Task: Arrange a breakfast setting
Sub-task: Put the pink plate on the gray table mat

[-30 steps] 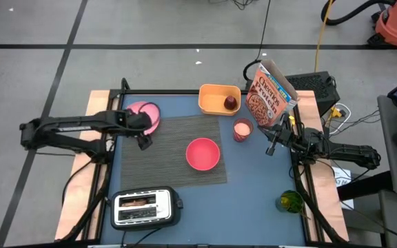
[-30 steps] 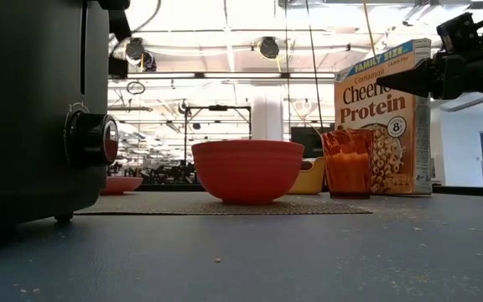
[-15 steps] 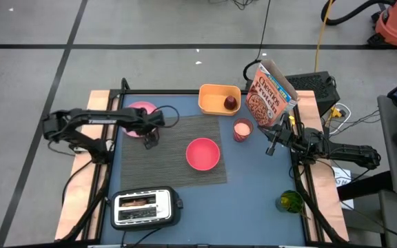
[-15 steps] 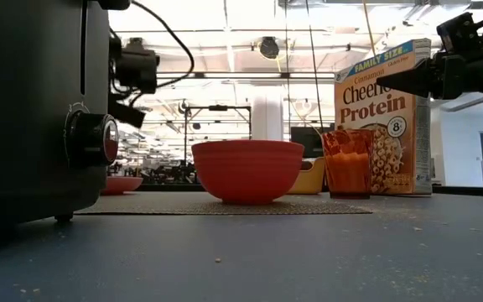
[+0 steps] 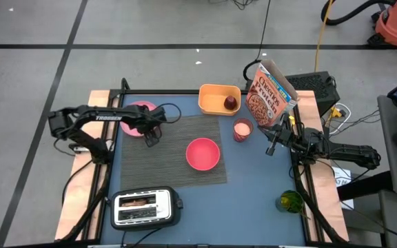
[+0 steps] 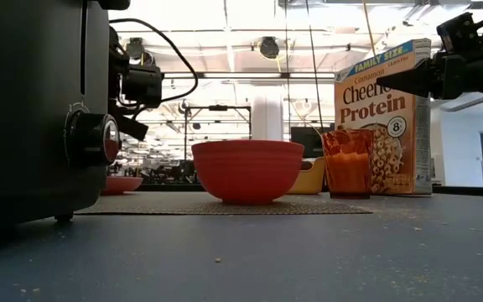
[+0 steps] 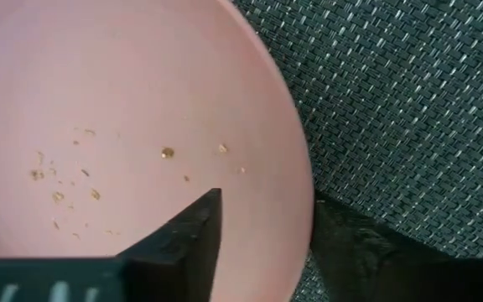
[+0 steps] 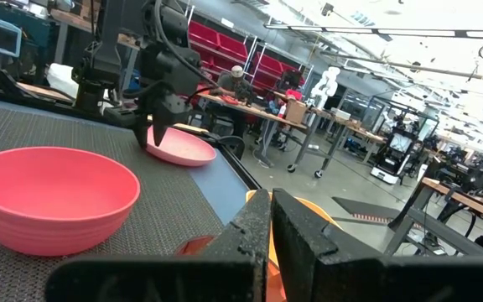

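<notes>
on yellow tray [image 5: 216,98], dark red fruit [image 5: 231,102]

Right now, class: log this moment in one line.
left gripper: straddling plate rim | right gripper: shut, idle | bowl: on mat

A grey woven rectangular placemat [image 5: 178,148] is patterned with fine pale flecks. A flat pink plate [image 7: 99,109] is dotted with golden crumbs. A deeper pink round bowl [image 5: 202,153] and a yellow tray [image 5: 218,98] are seen.

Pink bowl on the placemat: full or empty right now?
Empty: the pink bowl shows a bare inside in the right wrist view and the high view.
</notes>
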You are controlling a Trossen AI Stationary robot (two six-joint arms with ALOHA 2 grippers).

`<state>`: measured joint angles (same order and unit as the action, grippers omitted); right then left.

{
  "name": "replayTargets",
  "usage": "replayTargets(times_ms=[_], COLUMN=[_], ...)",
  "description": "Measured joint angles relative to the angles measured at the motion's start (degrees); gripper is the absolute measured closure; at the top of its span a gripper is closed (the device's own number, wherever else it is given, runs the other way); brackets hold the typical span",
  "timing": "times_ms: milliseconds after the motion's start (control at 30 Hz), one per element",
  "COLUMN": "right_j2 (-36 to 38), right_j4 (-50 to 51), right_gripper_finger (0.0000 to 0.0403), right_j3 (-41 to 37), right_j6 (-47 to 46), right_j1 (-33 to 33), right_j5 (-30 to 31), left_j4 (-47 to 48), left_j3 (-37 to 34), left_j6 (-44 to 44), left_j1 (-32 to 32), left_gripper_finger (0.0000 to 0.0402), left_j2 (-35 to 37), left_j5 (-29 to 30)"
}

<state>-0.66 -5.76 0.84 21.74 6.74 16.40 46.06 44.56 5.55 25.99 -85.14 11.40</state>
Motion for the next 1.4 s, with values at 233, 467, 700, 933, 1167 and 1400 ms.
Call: replayTargets(times_ms=[233, 467, 700, 933, 1167, 1400], right_j2=[0.0, 0.0, 0.0, 0.0, 0.0, 0.0], right_j4=[0.0, 0.0, 0.0, 0.0, 0.0, 0.0], right_gripper_finger=[0.0392, 0.0392, 0.0392, 0.0392, 0.0392, 0.0392], right_j3=[0.0, 0.0, 0.0, 0.0, 0.0, 0.0], right_j6=[0.0, 0.0, 0.0, 0.0, 0.0, 0.0], right_j1=[0.0, 0.0, 0.0, 0.0, 0.0, 0.0], right_j5=[0.0, 0.0, 0.0, 0.0, 0.0, 0.0], left_j4=[-0.1, 0.5, 1.0, 1.1, 0.3, -0.8], left_j3=[0.0, 0.0, 0.0, 0.0, 0.0, 0.0], left_j6=[-1.0, 0.5, 4.0, 10.5, 18.1, 24.6], left_j1=[0.0, -1.4, -5.8, -12.4, -20.5, -27.4], left_gripper_finger=[0.0319, 0.0385, 0.0391, 0.0391, 0.0391, 0.0391], left_j2=[-0.1, 0.1, 1.6, 2.5, 2.5, 2.5], left_j5=[0.0, -3.7, -5.7, -12.1, -15.7, -16.0])
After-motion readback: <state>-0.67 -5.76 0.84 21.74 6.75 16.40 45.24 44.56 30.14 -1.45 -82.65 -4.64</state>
